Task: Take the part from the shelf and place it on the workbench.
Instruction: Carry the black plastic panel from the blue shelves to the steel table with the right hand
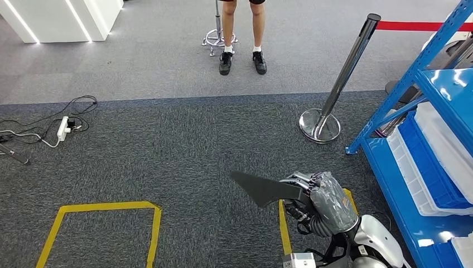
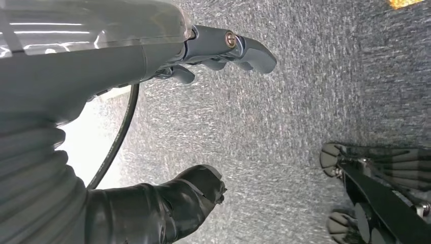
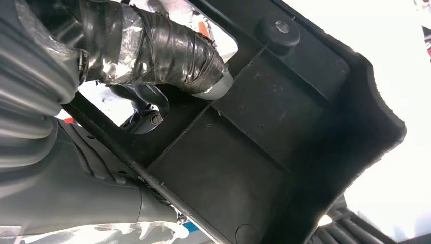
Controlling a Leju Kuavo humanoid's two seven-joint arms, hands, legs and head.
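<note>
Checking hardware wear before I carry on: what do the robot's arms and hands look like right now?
The right hand has a grey ribbed cover under clear film, a silver-white forearm behind it and a thumb wrapped in black tape. The left hand has a grey cover, blue-grey fingers, a black taped thumb and a black cable.

- Part (image 1: 262, 188): black
- Right hand (image 1: 318, 202): grey, taped
- Shelf (image 1: 440, 89): blue
- Bins (image 1: 415, 173): white
- Carpet (image 1: 178, 145): dark grey, speckled
- Floor tape (image 1: 106, 207): yellow
- Barrier belt (image 1: 421, 25): red
- Post (image 1: 348, 67): chrome
- Shoes (image 1: 242, 62): black
</note>
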